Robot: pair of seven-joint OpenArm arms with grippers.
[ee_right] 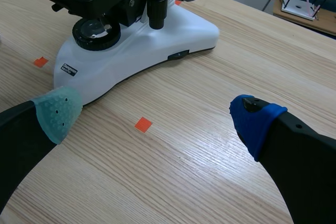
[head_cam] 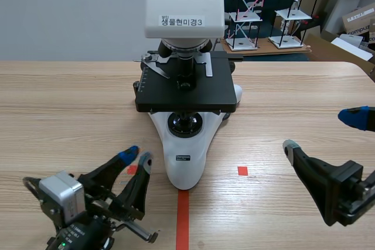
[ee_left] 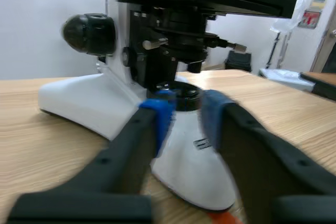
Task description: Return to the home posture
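Right wrist view: pincer [ee_right: 155, 111], dotted pads [ee_right: 58, 109].

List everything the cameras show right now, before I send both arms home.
white-and-black laboratory microscope: one, white body with a black stage, centre of the table between the arms.
light wooden table: one, pale wood, under everything.
orange-red tape marks: one line and at least three squares, on the table near the microscope's base.
wire racks with white shelves: at least two, black and white, behind the table's far edge.
brown cardboard boxes: count unclear, far right background.
left gripper: one, black with one blue and one grey pad, beside the base, narrowly open, empty.
right gripper: one, black with one blue and one grey-green pad, wide open, empty.
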